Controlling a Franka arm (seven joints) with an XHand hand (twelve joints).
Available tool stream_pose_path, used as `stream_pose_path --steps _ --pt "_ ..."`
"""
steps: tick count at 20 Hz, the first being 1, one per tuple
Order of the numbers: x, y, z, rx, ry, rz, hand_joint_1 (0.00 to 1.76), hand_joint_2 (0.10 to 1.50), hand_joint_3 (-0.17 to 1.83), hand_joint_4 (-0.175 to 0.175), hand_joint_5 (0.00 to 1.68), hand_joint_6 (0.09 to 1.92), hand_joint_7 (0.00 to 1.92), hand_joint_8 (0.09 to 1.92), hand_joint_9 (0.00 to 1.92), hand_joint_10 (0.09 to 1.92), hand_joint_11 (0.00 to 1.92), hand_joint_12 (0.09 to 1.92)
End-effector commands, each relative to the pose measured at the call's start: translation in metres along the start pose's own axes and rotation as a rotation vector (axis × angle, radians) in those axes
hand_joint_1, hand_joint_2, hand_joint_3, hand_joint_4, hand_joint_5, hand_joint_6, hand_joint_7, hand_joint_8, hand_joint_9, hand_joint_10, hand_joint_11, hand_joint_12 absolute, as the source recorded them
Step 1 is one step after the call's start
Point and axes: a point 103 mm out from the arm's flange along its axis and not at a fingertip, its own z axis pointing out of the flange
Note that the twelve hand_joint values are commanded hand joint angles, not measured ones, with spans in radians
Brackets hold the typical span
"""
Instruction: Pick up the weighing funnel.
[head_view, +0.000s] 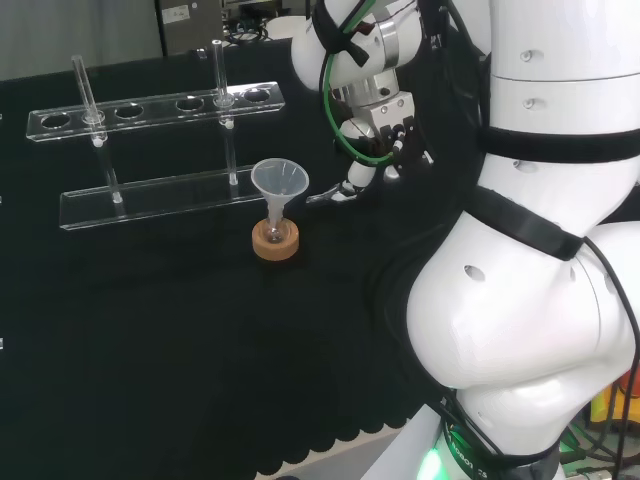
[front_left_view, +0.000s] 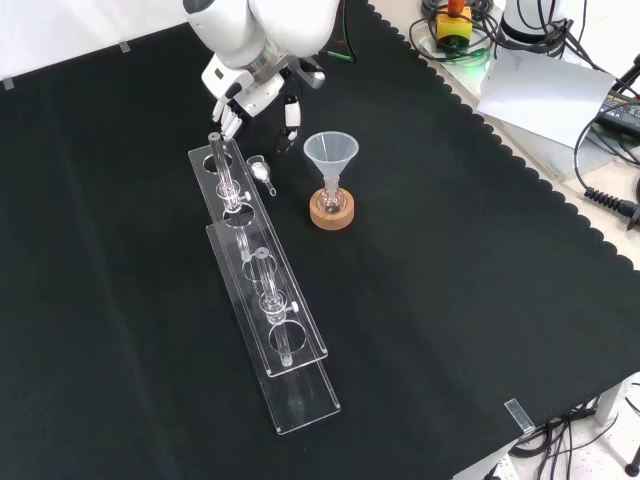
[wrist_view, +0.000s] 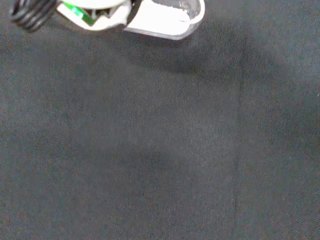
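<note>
Weighing funnel (front_left_view: 262, 172) lies between rack (front_left_view: 300, 400) and funnel (front_left_view: 331, 152), near hand (front_left_view: 255, 95).

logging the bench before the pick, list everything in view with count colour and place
weighing funnel: one, clear, lying on the cloth between rack and funnel in the front view
funnel: one, clear, mouth up, stem in the flask
flask: one, small, clear, on the cork ring
cork ring: one, tan, mid cloth
rack: one, clear, left of the funnel in the front view
tubes: two, clear, upright in the rack
cloth: one, black, over the bench
arm: one, white, head view's right
hand: one, black and white, near the weighing funnel, fingers relaxed
</note>
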Motion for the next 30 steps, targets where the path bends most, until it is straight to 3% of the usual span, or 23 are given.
stream_pose_path --steps 1,11,17,30 --pt "0.002 0.004 0.01 0.011 -0.011 -0.002 0.87 0.62 0.64 -0.057 0.61 0.11 0.49 0.72 0.72 0.55 0.49 1.27" --pt "0.004 0.01 0.021 -0.003 -0.019 -0.008 0.88 0.62 0.65 -0.055 0.68 0.16 0.51 0.72 0.73 0.55 0.5 1.27" --pt "0.004 0.013 0.024 0.005 -0.037 -0.012 0.88 0.61 0.67 -0.053 0.55 0.57 0.52 0.72 0.75 0.53 0.51 1.27" --pt "0.006 0.02 0.027 0.012 -0.039 -0.011 0.89 0.61 0.67 -0.053 0.54 0.66 0.58 0.72 0.76 0.53 0.52 1.27"
